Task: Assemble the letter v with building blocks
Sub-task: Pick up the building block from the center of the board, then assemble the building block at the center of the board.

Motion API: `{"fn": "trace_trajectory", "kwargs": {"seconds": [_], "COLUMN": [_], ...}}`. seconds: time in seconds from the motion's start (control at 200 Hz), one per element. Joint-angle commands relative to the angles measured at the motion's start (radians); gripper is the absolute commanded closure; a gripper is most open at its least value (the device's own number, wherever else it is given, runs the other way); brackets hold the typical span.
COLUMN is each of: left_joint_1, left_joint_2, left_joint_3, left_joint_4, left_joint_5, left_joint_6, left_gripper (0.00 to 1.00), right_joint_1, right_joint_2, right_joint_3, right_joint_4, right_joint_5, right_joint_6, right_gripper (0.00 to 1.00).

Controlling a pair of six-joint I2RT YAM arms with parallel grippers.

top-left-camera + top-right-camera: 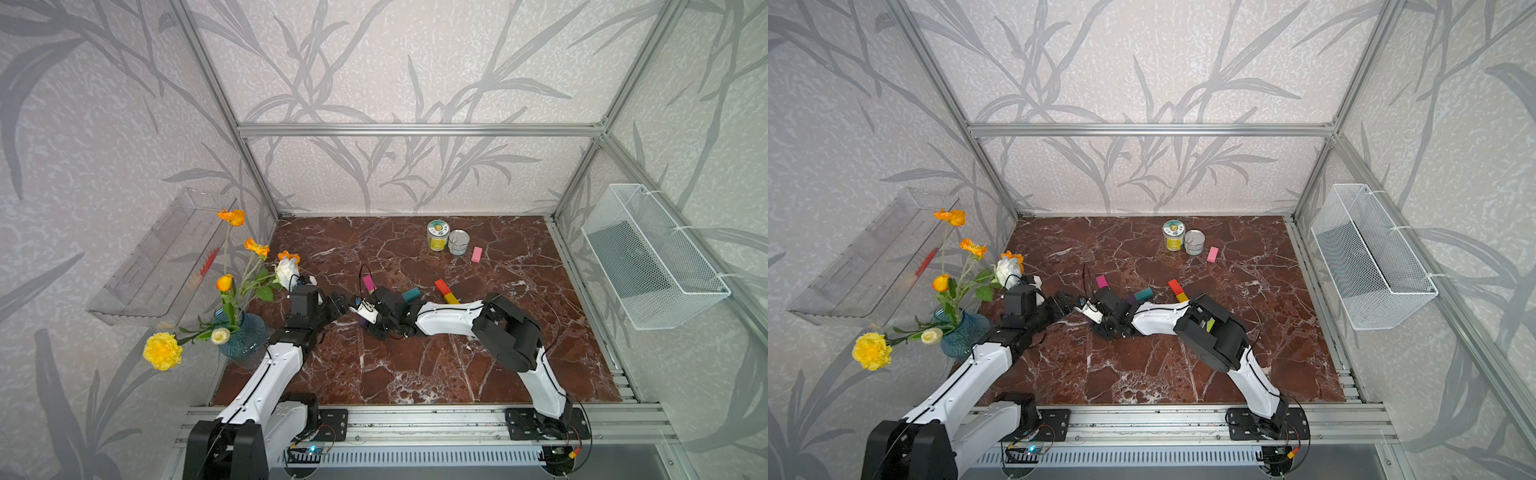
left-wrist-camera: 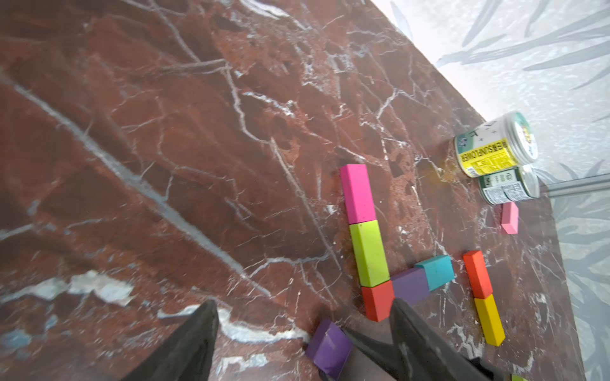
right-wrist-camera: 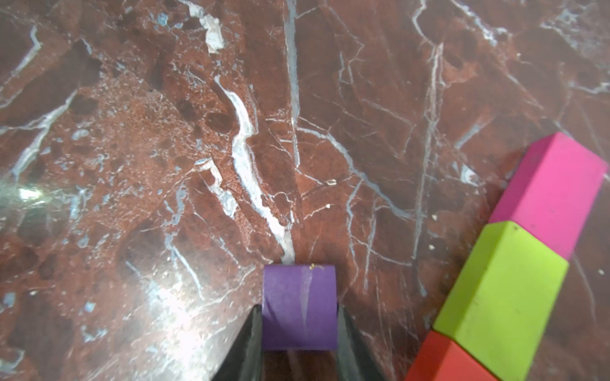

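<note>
In the left wrist view a magenta block (image 2: 357,194), a lime block (image 2: 369,252) and a red block (image 2: 378,300) lie end to end. A purple block (image 2: 411,285) and a teal block (image 2: 437,272) branch off from the red one, making an angle. My right gripper (image 3: 299,308) is shut on a second purple block (image 3: 298,290), just above the marble and close to the red corner. My left gripper (image 2: 303,301) stands open beside it, holding nothing. A red block (image 1: 442,286), a yellow block (image 1: 451,299) and a pink block (image 1: 476,254) lie apart to the right.
Two tin cans (image 1: 438,235) (image 1: 459,242) stand at the back of the marble table (image 1: 415,374). A blue vase of flowers (image 1: 243,336) sits at the left edge near my left arm. A wire basket (image 1: 652,257) hangs on the right wall, a clear tray (image 1: 162,257) on the left.
</note>
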Motion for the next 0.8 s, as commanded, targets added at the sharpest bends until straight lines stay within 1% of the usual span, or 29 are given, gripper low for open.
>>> {"fn": "trace_trajectory", "kwargs": {"seconds": [0.0, 0.04, 0.055, 0.12, 0.26, 0.38, 0.55, 0.795], "left_joint_1": [-0.014, -0.021, -0.024, -0.041, -0.127, -0.205, -0.287, -0.368], "left_joint_2": [0.022, 0.028, 0.030, 0.047, 0.093, 0.146, 0.230, 0.303], "left_joint_3": [0.026, 0.029, 0.032, 0.049, 0.103, 0.140, 0.194, 0.258], "left_joint_4": [0.063, 0.072, 0.074, 0.075, 0.075, 0.091, 0.115, 0.137], "left_joint_5": [0.077, 0.083, 0.085, 0.091, 0.057, 0.024, 0.020, 0.000], "left_joint_6": [-0.001, -0.001, 0.000, 0.005, 0.028, 0.034, 0.042, 0.063], "left_gripper": [0.22, 0.23, 0.24, 0.26, 0.28, 0.29, 0.34, 0.36], "right_joint_1": [-0.002, -0.001, -0.029, -0.048, -0.074, -0.103, -0.146, -0.191], "right_joint_2": [-0.096, -0.121, -0.131, -0.174, -0.260, -0.326, -0.416, -0.555], "right_joint_3": [-0.032, -0.061, -0.072, -0.120, -0.206, -0.277, -0.357, -0.463], "right_joint_4": [0.034, 0.053, 0.059, 0.079, 0.087, 0.077, 0.044, 0.006], "right_joint_5": [0.021, 0.020, 0.020, 0.023, 0.066, 0.101, 0.157, 0.202], "right_joint_6": [-0.003, 0.003, 0.005, 0.017, 0.015, 0.021, 0.030, 0.053], "right_gripper": [0.75, 0.75, 0.75, 0.75, 0.75, 0.75, 0.75, 0.75]}}
